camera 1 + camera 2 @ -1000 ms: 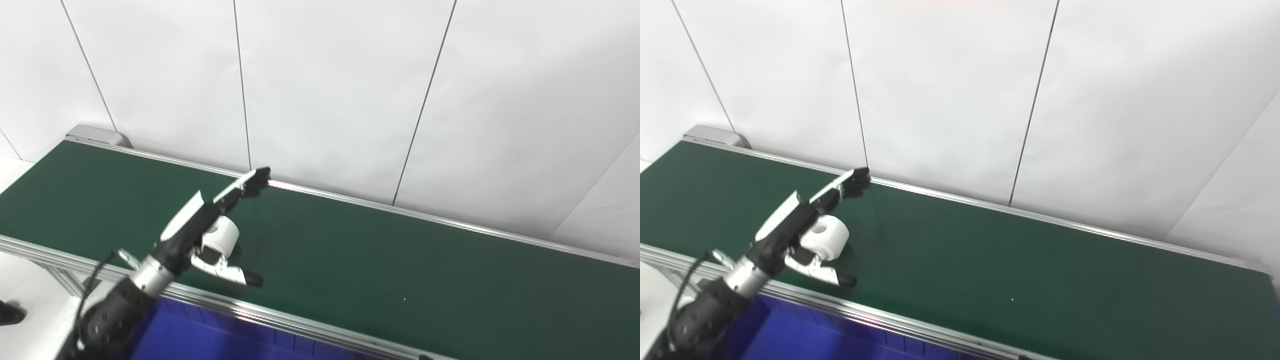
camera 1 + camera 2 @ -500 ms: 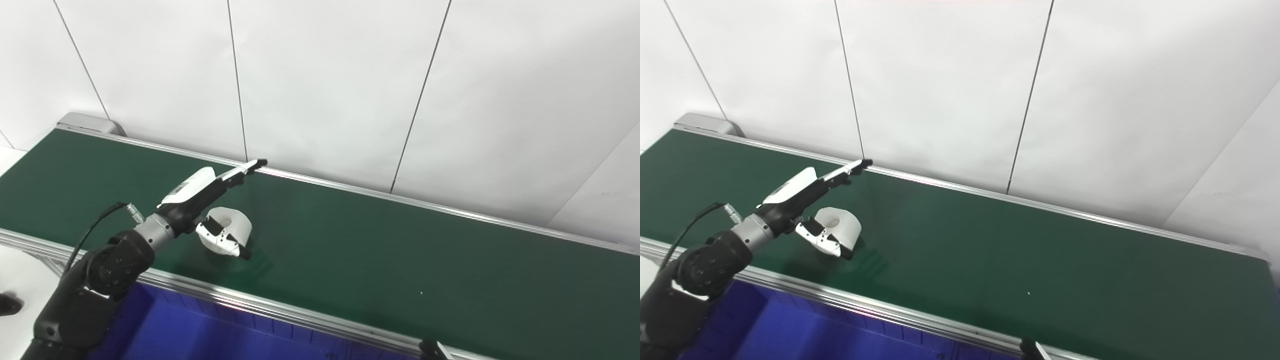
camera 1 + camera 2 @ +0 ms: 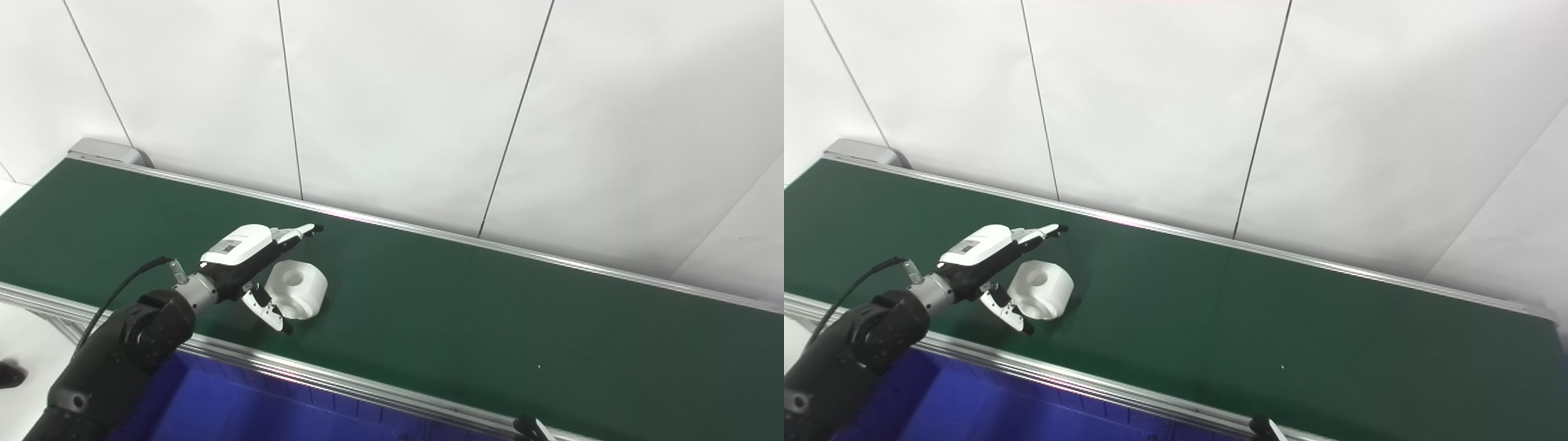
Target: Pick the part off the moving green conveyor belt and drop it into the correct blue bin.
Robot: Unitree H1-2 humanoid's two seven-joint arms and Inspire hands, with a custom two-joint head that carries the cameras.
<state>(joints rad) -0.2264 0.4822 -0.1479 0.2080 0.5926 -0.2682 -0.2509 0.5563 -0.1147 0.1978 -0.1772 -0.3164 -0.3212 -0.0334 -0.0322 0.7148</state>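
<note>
A white cylindrical part [image 3: 300, 296] with a hole in its top lies on the green conveyor belt [image 3: 490, 318], near the belt's front left. My left hand [image 3: 257, 269] reaches over the belt just left of the part and is open. Its fingers [image 3: 294, 233] stretch past the part's far side, and the thumb [image 3: 268, 310] hangs at its near side. The part sits between them, and no grip shows. Only a small dark and white tip of the right hand [image 3: 531, 427] shows at the bottom edge.
A blue bin [image 3: 245, 410] sits below the belt's silver front rail [image 3: 343, 383]. A white panelled wall [image 3: 398, 98] rises directly behind the belt. The belt runs on to the right with nothing else on it.
The part has ridden to the right along the belt. My left hand has dropped lower and followed it, still open around it. A tip of the right hand still shows at the bottom edge.
</note>
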